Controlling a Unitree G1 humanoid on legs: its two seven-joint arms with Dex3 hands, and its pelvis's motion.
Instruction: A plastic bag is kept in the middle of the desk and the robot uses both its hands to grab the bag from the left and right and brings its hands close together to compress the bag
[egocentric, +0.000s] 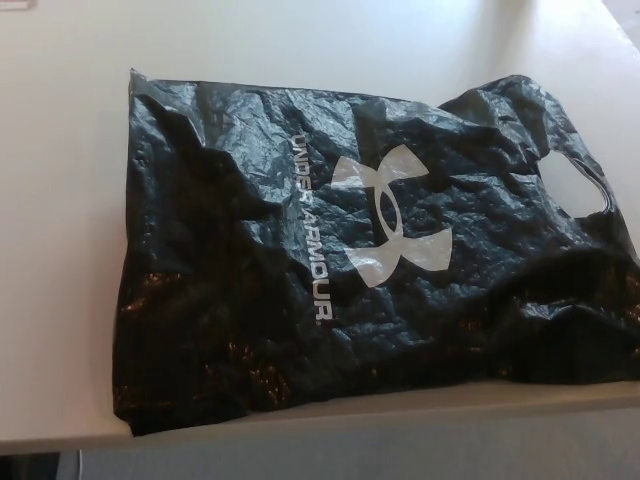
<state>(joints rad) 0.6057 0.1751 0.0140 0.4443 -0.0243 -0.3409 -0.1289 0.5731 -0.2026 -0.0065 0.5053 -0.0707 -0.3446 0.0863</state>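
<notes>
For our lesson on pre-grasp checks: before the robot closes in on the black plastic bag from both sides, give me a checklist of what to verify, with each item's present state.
1. Black crinkled plastic bag with white logo lies on the white desk: ok.
2. Bag spread fairly flat, not yet compressed: ok.
3. Left and right sides of the bag free of other objects: ok.
4. Cut-out handle lies at the bag's right end, where a finger could snag: not ok.
5. Bag's near edge sits at or over the desk's front edge, so it may slip: not ok.
6. Both hands placed either side of the bag: cannot tell; neither hand is in view.
</notes>
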